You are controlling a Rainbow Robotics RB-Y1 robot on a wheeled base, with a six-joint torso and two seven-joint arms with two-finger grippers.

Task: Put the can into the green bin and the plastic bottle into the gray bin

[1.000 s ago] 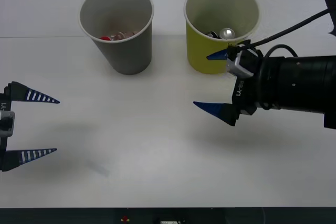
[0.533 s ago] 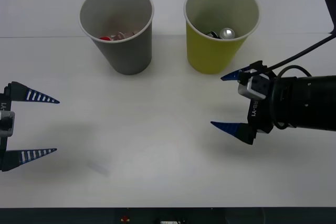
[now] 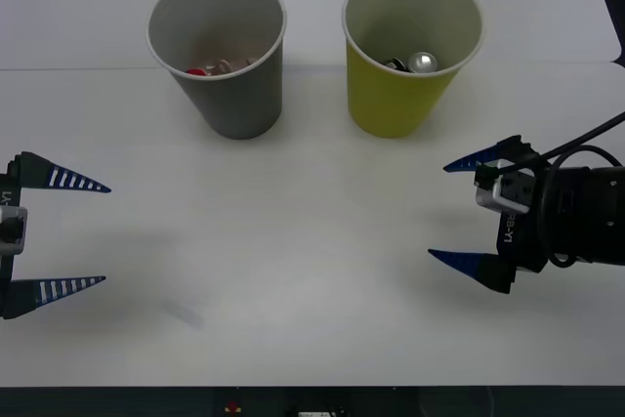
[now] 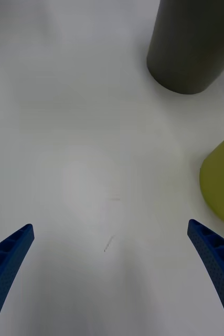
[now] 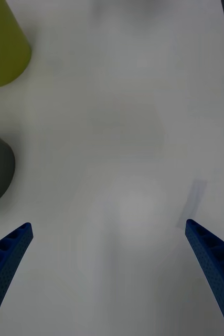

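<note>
— Can [image 3: 422, 62]: where is it?

— Inside the green bin [image 3: 410, 104], silver top up, low against the far inner wall. Nothing holds it.

— Plastic bottle [image 3: 217, 67]?

— Down in the gray bin [image 3: 227, 95], which stands just beside the green bin on the white worktop [image 3: 293, 241]. Red cap and a bit of pinkish label show at the bottom; the rest is hard to make out.

— Right gripper [image 3: 467, 210]?

— Nearer the robot than the green bin and off to its right, apart from it, over bare worktop. Fingers spread wide, nothing between them. Its wrist view shows the green bin's side at one edge and the gray bin farther off.

— Left gripper [image 3: 88, 233]?

— Well away from the green bin, past the gray bin on the robot's left. Also wide apart, empty.

— Step in hand?

— Judged from the layout: both items are sorted, so this looks like the clearing-off stage. Next move calls for little, just drawing the right arm to rest without clipping the green bin.
</note>
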